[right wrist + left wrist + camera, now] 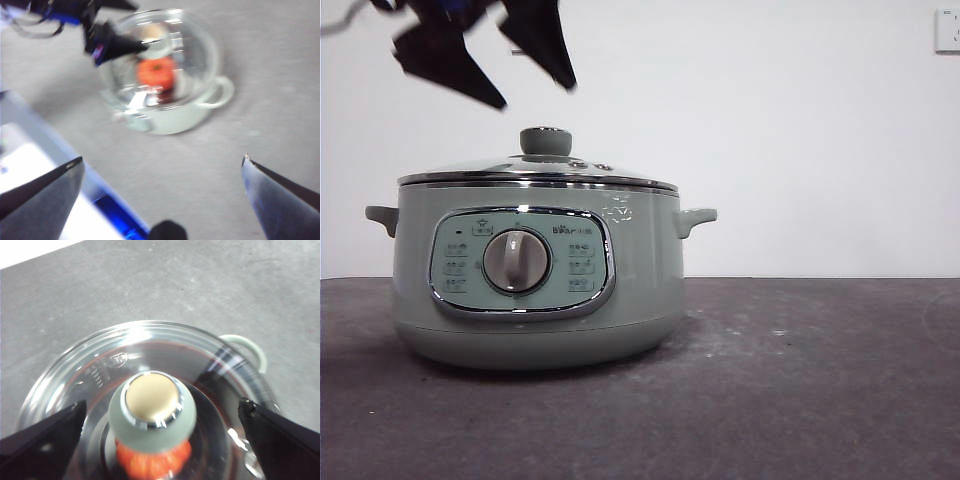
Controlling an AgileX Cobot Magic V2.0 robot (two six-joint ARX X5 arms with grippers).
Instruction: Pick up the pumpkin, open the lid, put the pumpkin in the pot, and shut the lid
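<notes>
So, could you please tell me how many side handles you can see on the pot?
2. One handle sticks out at the left of the pot in the front view, the other handle at the right. The wrist views each show only one.

The pot (535, 290) is showing a smooth, slightly glossy pale green shell, like plastic or enamel, with a shiny chrome frame around its panel and a matt silver dial (516, 261). The lid (150, 355) is looking like clear glass, glossy and reflecting light, with a polished metal rim. Its knob (152, 412) is appearing smooth and matt green, with a chrome ring. The pumpkin (156, 73) is showing a smooth orange surface. The tabletop (800, 380) is looking grey, matt and rough, with pale scuffs.
</notes>
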